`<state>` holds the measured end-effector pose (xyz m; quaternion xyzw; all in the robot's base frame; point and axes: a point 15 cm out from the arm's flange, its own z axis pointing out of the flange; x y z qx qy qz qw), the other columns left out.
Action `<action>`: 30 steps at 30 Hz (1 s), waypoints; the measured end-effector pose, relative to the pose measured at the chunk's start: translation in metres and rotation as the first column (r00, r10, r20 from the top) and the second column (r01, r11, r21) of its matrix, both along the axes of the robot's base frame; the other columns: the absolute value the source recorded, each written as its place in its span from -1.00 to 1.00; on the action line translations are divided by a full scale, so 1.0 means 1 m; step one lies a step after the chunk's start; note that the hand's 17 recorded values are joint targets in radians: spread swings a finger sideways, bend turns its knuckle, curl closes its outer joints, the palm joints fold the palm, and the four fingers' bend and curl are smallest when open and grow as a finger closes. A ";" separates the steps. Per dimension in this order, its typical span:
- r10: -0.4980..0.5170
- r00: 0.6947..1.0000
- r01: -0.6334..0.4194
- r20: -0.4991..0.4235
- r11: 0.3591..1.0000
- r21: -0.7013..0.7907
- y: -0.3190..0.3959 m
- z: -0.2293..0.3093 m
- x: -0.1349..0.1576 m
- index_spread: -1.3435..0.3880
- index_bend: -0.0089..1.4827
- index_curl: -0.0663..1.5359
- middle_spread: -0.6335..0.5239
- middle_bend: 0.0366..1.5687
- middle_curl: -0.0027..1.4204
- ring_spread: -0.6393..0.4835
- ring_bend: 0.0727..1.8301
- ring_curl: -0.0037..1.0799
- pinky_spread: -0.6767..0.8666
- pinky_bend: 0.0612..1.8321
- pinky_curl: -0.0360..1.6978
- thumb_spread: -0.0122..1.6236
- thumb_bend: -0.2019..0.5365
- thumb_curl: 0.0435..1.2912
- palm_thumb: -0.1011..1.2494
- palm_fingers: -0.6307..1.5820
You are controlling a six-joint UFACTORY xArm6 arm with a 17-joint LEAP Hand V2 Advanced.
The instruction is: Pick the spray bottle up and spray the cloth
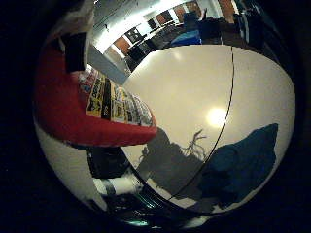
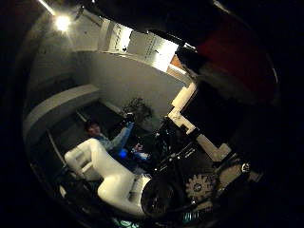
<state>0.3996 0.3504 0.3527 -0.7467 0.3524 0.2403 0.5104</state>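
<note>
A red spray bottle with yellow and black labels lies close against the palm in the little finger side view. It also shows as a red body in the thumb side view. My hand has its white and black fingers curled round the bottle and holds it above the white table. A dark blue cloth lies crumpled on the table, away from the bottle. The hand's shadow falls on the table beside the cloth. The bottle's nozzle is not in view.
A dark seam runs across the table top. Chairs and desks stand beyond the table's far edge. The thumb side view looks out at a room wall and the hand's own white body.
</note>
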 end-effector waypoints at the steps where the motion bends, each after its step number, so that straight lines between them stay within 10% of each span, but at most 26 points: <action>1: 0.003 1.000 -0.003 0.001 1.000 -0.003 0.000 -0.004 0.000 0.36 0.62 -0.07 -0.03 0.75 -0.15 -0.15 0.58 0.15 -0.40 0.15 0.25 0.16 -0.50 0.17 0.67 0.65; 24: 0.049 0.998 -0.053 -0.042 0.992 -0.112 -0.002 -0.093 0.005 0.36 0.61 -0.08 -0.03 0.74 -0.16 -0.15 0.57 0.13 -0.41 0.13 0.24 0.16 -0.52 0.14 0.63 0.65; 30: 0.039 0.998 -0.044 -0.042 0.992 -0.118 -0.009 -0.097 0.010 0.30 0.20 -0.15 -0.06 0.57 -0.21 -0.18 0.43 0.01 -0.53 0.08 0.07 -0.04 -0.57 0.06 0.43 0.54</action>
